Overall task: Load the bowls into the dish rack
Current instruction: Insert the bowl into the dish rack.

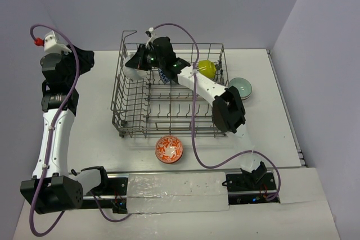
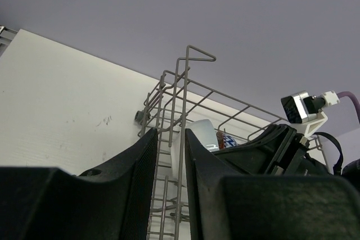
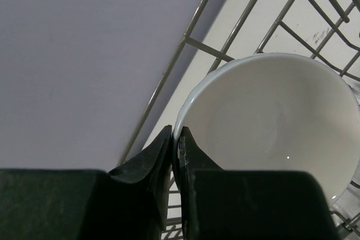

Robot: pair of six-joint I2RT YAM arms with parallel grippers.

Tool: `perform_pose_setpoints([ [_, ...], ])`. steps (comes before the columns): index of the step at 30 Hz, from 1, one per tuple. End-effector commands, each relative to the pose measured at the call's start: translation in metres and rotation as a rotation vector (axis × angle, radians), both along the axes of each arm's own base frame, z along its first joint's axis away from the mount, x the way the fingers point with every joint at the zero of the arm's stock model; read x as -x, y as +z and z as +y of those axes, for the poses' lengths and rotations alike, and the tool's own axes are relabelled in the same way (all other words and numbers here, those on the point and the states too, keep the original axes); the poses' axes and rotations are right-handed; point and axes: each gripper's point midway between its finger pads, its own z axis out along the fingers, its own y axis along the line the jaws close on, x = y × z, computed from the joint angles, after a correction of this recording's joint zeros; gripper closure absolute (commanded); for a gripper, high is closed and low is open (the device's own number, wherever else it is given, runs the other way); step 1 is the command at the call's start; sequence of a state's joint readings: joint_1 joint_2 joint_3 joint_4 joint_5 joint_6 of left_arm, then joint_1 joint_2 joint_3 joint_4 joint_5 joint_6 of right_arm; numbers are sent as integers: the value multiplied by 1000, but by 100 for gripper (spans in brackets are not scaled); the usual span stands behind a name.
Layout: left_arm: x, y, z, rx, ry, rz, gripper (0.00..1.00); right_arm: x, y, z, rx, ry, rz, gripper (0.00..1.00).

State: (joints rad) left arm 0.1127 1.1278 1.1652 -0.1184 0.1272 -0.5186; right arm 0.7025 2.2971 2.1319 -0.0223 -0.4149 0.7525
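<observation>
We are pinching the rim of the white bowl [image 3: 270, 122] with the right gripper [image 3: 175, 134]. Its fingers are closed on the bowl's edge, one inside the wall and one outside. From the claw, the bowl's body is spreading out to the right in the wrist view. It is hanging over the wires at the far-left corner of the dish rack [image 1: 169, 129], inside the basket's walls.

The mouth is facing back toward the wrist camera, so we are judging the bowl to be tipped up on edge rather than level (being round, it has no long axis of its own). The rack's long side is running left to right in the top view. The coming move is depending on getting the lower edge of the bowl down between the tines there, though we cannot tell whether it is touching them yet.

The left gripper [image 2: 170, 136] is hovering off the rack's left side, looking at the corner loop [image 2: 199, 54]. Its fingers are a little apart and are holding nothing. Only the right arm is near this bowl. The lime bowl [image 1: 206, 69] is sitting at the rack's far right.
</observation>
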Motion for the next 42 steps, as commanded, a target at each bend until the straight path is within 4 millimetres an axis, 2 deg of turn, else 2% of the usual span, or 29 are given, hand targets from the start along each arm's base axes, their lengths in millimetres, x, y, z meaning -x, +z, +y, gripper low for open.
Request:
perform_pose_setpoints([
  [1, -2, 8, -3, 13, -20, -35, 69, -3, 43, 2, -130, 5, -89, 100],
  [9, -3, 7, -5, 18, -32, -33, 69, 1, 24, 4, -121, 10, -67, 100],
  [17, -4, 6, -5, 21, -36, -28, 69, 11, 21, 18, -144, 28, -46, 100],
  [20, -4, 5, -5, 23, -39, -27, 69, 13, 15, 22, -158, 31, -30, 100],
  [28, -5, 4, -7, 33, -51, -25, 69, 15, 15, 29, -192, 0, -11, 100],
  [42, -6, 3, -10, 39, -67, -24, 69, 22, -12, 34, -201, -43, 40, 100],
])
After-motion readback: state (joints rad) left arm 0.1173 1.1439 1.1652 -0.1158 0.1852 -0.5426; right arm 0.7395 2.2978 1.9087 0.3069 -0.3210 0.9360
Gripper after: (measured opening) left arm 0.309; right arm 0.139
